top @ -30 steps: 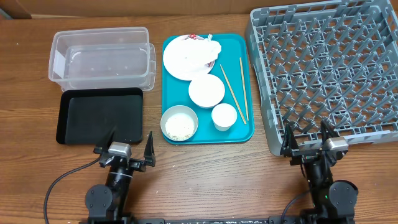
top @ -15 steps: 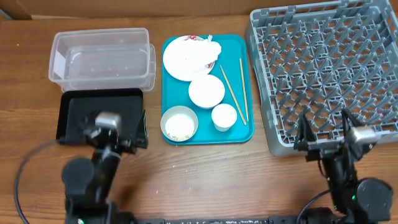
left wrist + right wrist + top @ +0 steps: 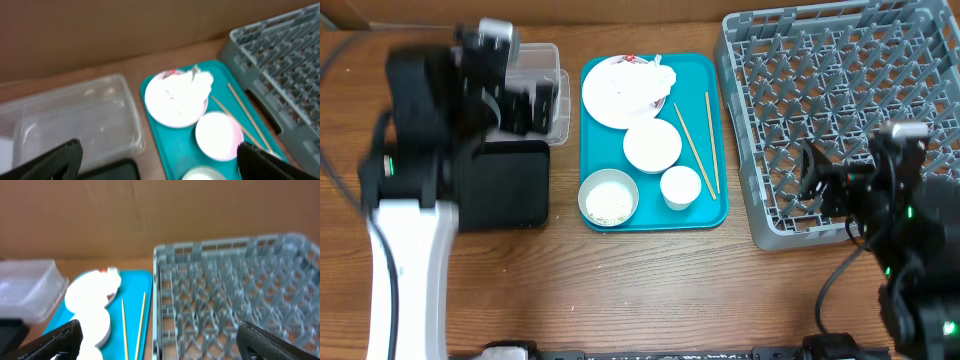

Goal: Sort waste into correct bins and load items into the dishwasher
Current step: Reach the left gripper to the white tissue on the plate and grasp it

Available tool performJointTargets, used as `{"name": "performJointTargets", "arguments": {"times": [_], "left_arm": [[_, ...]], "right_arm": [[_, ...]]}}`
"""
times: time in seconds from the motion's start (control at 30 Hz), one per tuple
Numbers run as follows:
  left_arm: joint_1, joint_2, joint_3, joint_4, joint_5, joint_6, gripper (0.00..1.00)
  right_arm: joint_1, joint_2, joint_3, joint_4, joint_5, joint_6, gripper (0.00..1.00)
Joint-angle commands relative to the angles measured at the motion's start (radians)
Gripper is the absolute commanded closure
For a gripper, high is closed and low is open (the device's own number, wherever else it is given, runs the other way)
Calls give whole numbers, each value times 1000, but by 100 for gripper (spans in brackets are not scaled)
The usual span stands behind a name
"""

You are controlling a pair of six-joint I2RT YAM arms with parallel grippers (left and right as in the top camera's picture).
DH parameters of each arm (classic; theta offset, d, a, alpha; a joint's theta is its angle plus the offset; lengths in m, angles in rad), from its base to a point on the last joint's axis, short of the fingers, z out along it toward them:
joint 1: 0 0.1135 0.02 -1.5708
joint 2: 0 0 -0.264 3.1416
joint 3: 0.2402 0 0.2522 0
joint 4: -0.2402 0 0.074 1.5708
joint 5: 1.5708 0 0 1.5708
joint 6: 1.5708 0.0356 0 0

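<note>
Overhead: crumpled napkins (image 3: 655, 80) sit on the far edge of the plate (image 3: 615, 95), at the back of the teal tray (image 3: 650, 215). Nearer on the tray are an empty bowl (image 3: 652, 146), a bowl of rice (image 3: 609, 198), a cup (image 3: 681, 187) and two chopsticks (image 3: 695, 145) along the right side.

Left of the tray: clear tub (image 3: 75, 120) at the back, black tray (image 3: 510, 185) in front. Dish rack (image 3: 840, 110) on the right, nothing loaded.

Left gripper (image 3: 157, 150) is raised above the tub, fingers wide apart and empty, camera facing the plate. Right gripper (image 3: 157, 330) is raised over the rack, fingers also spread, empty.

My read: napkins go first, with the left arm. I'd descend straight over the paper heap and close on paper only, keeping off the plate rim so the plate doesn't drag. Lift slowly. The right arm should stay clear of the tray.
</note>
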Motion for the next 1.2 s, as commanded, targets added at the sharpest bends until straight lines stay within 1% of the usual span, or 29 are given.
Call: {"name": "performJointTargets", "arguments": {"times": [0.0,0.13,0.2,0.27,0.3,0.43,0.6,0.7,0.77,0.83,1.1,1.17], "left_arm": [[-55,232,345,-148,37,74,0],[-116,455,649,-296,30,138,0],[-143,550,758,-341,28,173,0],[-167,621,816,-367,26,227,0],[-181,652,823,-368,27,263,0],[-217,735,823,-348,27,335,0],[-226,850,823,-306,30,333,0],[-226,930,823,-246,29,332,0],[-226,974,823,-207,30,293,0],[-226,1012,823,-179,27,288,0],[-232,1149,823,-58,-82,286,0],[-232,1172,823,-34,-98,268,0]], "right_arm": [[5,97,137,-95,-24,0,0],[5,175,209,-178,-40,0,0],[5,197,213,-187,-43,0,0],[5,211,213,-198,-51,0,0],[5,224,213,-209,-51,1,0],[5,255,213,-253,-61,4,0],[5,291,213,-319,-104,4,0],[5,307,213,-339,-104,4,0],[5,315,213,-346,-103,3,0],[5,322,213,-351,-103,3,0],[5,329,213,-359,-103,3,0],[5,329,213,-359,-103,3,0]]}}
